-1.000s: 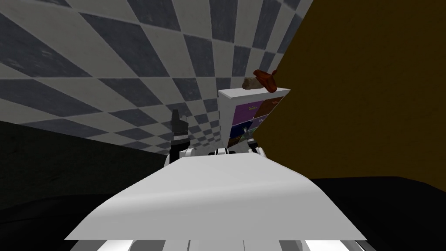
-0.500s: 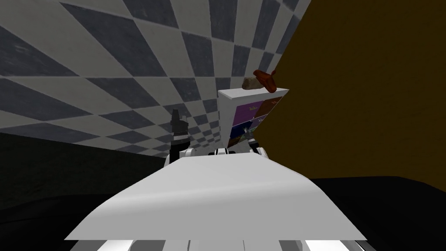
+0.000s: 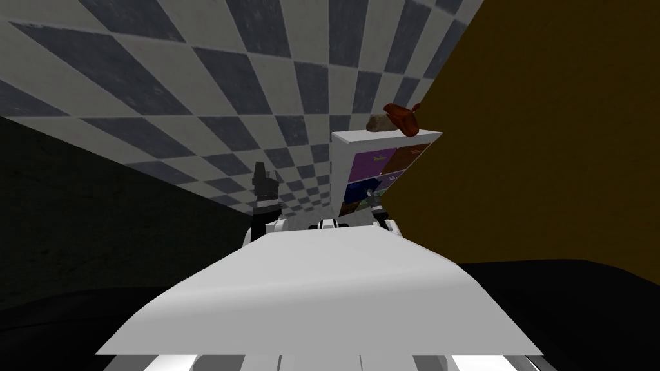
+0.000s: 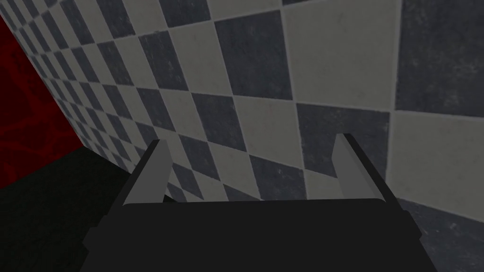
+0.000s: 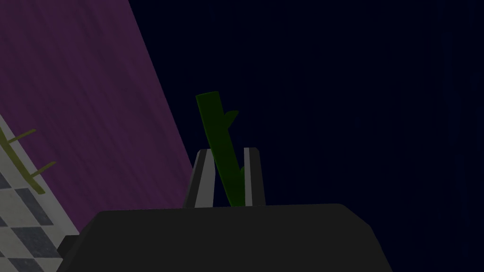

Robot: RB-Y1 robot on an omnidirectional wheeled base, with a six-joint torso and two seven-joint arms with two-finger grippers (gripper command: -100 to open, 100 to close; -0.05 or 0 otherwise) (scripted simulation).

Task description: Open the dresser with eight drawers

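The white dresser (image 3: 341, 172) stands ahead against the checkered wall, its drawer fronts in purple, brown and dark blue. My right gripper (image 3: 372, 201) reaches its dark blue drawer front (image 5: 354, 104). In the right wrist view the right gripper (image 5: 227, 151) is shut on a slim green handle (image 5: 218, 132) that slants up between the two fingers. A purple drawer front (image 5: 94, 104) lies beside the blue one. My left gripper (image 3: 261, 181) is raised to the left of the dresser, and the left gripper (image 4: 250, 165) stands open with nothing between its fingers.
A dark red object (image 3: 402, 118) and a tan lump (image 3: 379, 122) rest on the dresser's top. The ochre wall (image 3: 548, 161) runs along the right. A checkered wall spreads ahead and left, with a black area (image 3: 97, 225) at the left.
The whole head view has shifted: I have turned or moved, so the dresser now sits a little further right and the black area at left is larger. The right gripper's hold on the handle is unchanged.
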